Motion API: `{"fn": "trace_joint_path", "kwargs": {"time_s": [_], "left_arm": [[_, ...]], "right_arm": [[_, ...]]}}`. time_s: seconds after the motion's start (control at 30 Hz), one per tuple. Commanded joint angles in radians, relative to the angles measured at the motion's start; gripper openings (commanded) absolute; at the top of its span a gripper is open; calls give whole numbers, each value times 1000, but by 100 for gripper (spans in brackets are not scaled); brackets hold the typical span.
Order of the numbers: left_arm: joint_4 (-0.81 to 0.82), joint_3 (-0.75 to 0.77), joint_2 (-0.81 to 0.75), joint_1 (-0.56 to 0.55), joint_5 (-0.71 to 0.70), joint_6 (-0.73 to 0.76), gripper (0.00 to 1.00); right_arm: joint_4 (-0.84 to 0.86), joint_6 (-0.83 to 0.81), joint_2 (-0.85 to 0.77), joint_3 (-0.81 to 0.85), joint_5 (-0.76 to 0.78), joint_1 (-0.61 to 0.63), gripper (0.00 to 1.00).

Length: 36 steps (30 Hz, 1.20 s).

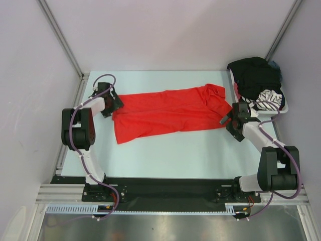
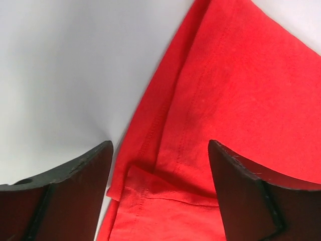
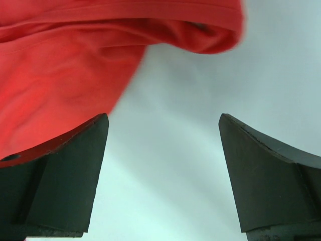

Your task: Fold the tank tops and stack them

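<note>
The red tank top [image 1: 168, 113] lies spread across the middle of the table [image 1: 175, 150]. At its left end in the top view, the left gripper [image 1: 111, 104] has its fingers [image 2: 75, 191] wide apart, with the hem corner lying between them ungripped. At its right end the right gripper [image 1: 226, 120] is likewise spread and empty; in its wrist view the cloth fills the upper left, beside one finger [image 3: 70, 175]. There are two tank tops. The black tank top [image 1: 253, 75] is heaped in the one white basket [image 1: 284, 111] at upper right, its outline lost in folds, above a striped cloth [image 1: 271, 98] too bunched to identify.
</note>
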Motion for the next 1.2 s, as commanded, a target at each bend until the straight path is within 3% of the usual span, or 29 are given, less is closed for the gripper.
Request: {"fn": "trace_joint_path", "kwargs": {"time_s": [0.0,0.13,0.4,0.77,0.9,1.17], "left_arm": [[-8,41,39,-32,20,6,80],[22,27,57,-32,57,-9,47],[47,4,50,-32,88,-24,1],[206,-287,-165,15,124,-102,0],[291,-502,-295,-3,154,-155,0],[273,-695,-481,-143,155,-182,0]], "right_arm": [[15,68,6,-34,24,-31,96],[70,114,50,-50,24,-34,94],[89,194,273,76,37,-36,90],[92,168,507,341,17,-38,82],[80,114,673,577,-64,-31,83],[-51,2,1120,1296,-236,42,84]]}}
